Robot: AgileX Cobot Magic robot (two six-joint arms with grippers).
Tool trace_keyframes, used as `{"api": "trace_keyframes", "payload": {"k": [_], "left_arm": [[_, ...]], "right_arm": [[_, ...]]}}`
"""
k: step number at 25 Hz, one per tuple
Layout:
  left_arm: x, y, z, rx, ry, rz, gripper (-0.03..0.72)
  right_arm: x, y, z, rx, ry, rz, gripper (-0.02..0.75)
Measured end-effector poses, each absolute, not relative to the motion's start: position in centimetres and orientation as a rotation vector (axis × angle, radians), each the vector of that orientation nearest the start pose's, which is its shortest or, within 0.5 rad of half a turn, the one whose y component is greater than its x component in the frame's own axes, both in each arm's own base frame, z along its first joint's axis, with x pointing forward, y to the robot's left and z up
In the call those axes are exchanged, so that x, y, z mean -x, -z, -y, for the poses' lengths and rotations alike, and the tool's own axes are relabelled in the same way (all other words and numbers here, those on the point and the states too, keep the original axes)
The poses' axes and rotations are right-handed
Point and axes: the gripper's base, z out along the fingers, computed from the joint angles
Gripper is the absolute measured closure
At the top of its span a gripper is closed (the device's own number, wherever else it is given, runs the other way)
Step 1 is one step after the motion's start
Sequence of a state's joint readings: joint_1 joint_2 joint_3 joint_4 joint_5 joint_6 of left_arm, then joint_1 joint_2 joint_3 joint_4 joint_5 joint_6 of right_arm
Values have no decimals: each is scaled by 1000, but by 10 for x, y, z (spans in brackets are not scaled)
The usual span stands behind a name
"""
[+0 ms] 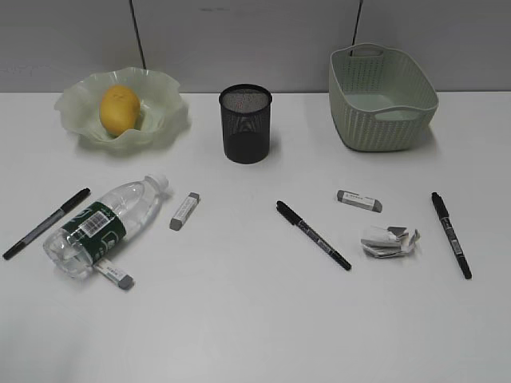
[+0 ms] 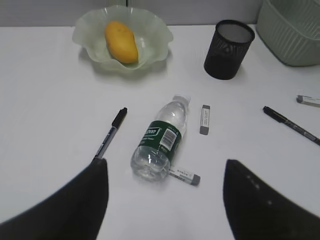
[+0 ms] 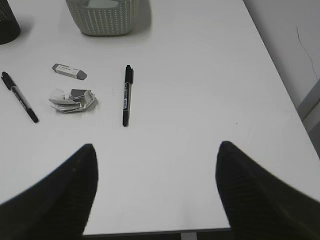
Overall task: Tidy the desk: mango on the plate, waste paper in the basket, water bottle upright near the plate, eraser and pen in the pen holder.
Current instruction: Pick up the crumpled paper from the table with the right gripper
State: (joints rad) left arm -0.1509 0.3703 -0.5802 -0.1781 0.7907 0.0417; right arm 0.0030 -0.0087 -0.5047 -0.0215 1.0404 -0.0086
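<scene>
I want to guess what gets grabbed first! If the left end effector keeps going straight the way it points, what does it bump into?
Probably the clear plastic water bottle with the dark green label, lying on its side straight ahead between the open left end effector's fingers. Depth is hard to judge from here.

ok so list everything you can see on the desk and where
mango: 1, yellow-orange, in the plate
plate: 1, pale green, back left
pen holder: 1, black mesh, back centre
basket: 1, pale green, back right
water bottle: 1, clear, lying front left
pens: 3, black, left, centre, right
erasers: 3, grey-white, two by the bottle, one near the waste paper
waste paper: 1, white, right
left gripper: open, empty
right gripper: open, empty
</scene>
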Motion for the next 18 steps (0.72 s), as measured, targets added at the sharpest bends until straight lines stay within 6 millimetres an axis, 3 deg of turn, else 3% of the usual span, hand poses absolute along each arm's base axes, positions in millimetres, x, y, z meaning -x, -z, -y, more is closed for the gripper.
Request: {"api": "trace_keyframes", "payload": {"k": [6,14,18], "left_arm": [[-32,-300,12,-191,187,-2107,145],[-27,-290,12,-204,177,-2188,157],[-26,-284,11,-208,174,-2226,162]], "right_arm": [[6,-280,2,11,29,-2010,154],[6,-284,1,11,21,-1989,154],[-8,-293,1,12,13,-1995,154]]}}
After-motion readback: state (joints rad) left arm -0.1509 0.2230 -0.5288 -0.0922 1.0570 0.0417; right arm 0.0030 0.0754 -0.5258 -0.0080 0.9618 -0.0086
